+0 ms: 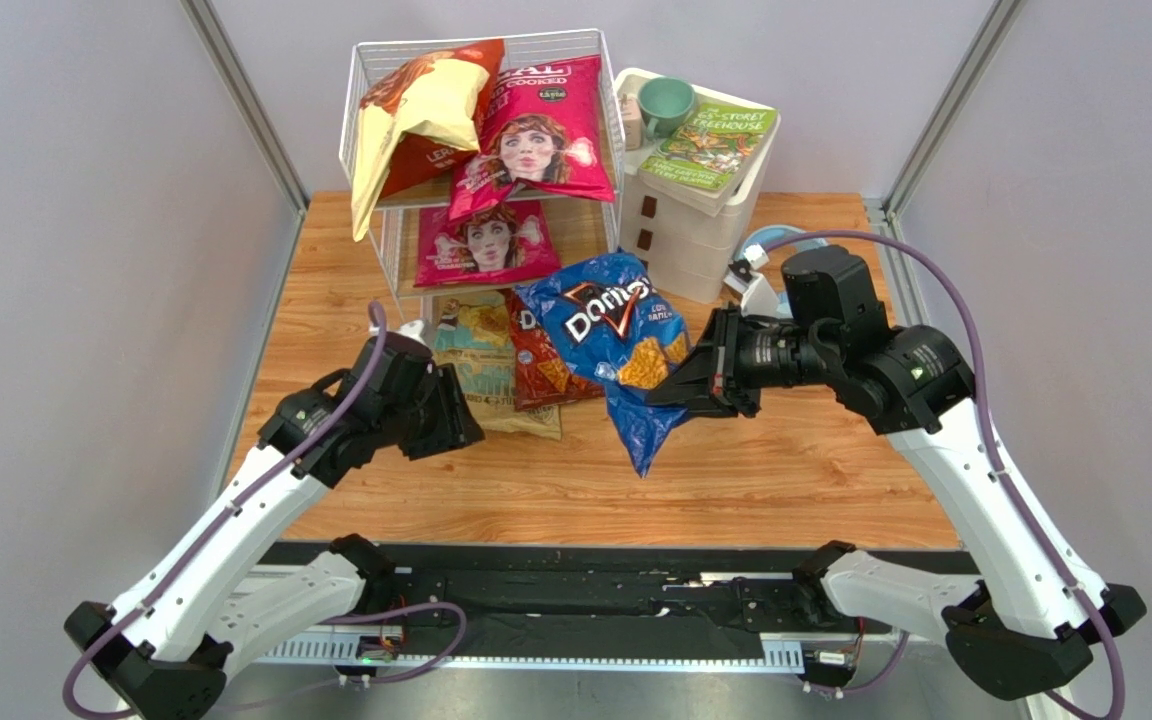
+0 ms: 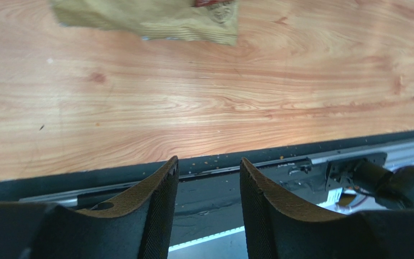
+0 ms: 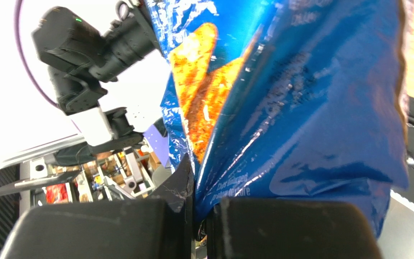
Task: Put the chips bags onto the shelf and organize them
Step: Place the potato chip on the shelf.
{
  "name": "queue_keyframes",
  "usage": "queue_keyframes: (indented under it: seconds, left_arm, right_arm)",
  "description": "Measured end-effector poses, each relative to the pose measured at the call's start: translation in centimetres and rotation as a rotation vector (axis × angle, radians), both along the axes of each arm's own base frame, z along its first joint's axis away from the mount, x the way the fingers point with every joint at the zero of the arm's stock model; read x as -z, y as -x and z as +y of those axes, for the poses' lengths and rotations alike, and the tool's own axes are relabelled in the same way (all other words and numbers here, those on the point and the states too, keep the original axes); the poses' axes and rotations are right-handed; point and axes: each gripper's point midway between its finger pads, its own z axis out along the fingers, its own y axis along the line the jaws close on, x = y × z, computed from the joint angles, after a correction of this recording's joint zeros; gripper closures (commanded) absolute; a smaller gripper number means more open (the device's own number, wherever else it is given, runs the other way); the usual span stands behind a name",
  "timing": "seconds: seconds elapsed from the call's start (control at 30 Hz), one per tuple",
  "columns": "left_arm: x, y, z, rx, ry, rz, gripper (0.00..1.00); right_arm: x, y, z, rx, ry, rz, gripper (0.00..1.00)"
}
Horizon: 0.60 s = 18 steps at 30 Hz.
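Blue bag [image 3: 301, 108] is pinched tight in the right claw [image 3: 201, 216] (foil crumpled); the left claw [image 2: 209, 178] is held parted, tan bag [image 2: 155, 21] ahead.

The left arm [image 1: 244, 510] is stretching from the lower left of the frame toward the centre, and the left gripper [image 1: 452, 416] is pointing down, its jaws standing apart with nothing between them. The right arm [image 1: 988, 480] is bending up from the lower right, its wrist lying level and aiming left. The right gripper [image 1: 675, 390] is pinching the blue Doritos bag [image 1: 620, 338], jaws pressed together on the foil.
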Motion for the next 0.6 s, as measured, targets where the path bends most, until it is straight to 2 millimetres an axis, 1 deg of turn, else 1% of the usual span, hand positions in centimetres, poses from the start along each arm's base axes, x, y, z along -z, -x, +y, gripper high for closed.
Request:
queue_keyframes:
  seconds: [0.07,0.17,0.23,0.33,0.4,0.53,0.6]
  left_arm:
    - [0.4,0.4,1.0,-0.048,-0.009,0.014,0.48]
    - [1.3,0.9,1.8,-0.085,-0.027,0.046,0.48]
    - [1.8,1.1,2.1,-0.096,-0.038,0.064,0.48]
    - [2.0,1.1,2.3,-0.106,-0.044,0.07,0.48]
    - [2.0,1.1,2.4,-0.111,-0.046,0.068,0.48]
    - [2.2,1.0,2.6,-0.122,-0.05,0.07,0.48]
    - [2.5,1.0,2.8,-0.128,-0.055,0.078,0.48]
  right_arm:
    - [-0.3,-0.6,0.7,-0.004,-0.024,-0.011,1.0]
    - [-0.4,-1.6,1.8,-0.003,-0.062,-0.024,1.0]
    - [-0.4,-2.5,2.8,0.002,-0.087,-0.027,1.0]
    - [-0.4,-3.4,4.1,-0.007,-0.107,-0.026,1.0]
    - [-0.2,-3.6,5.2,-0.03,-0.1,-0.015,1.0]
    - [-0.5,-3.6,7.4,-0.081,-0.098,-0.017,1.0]
    - [-0.7,-3.5,7.8,-0.089,-0.107,-0.031,1.0]
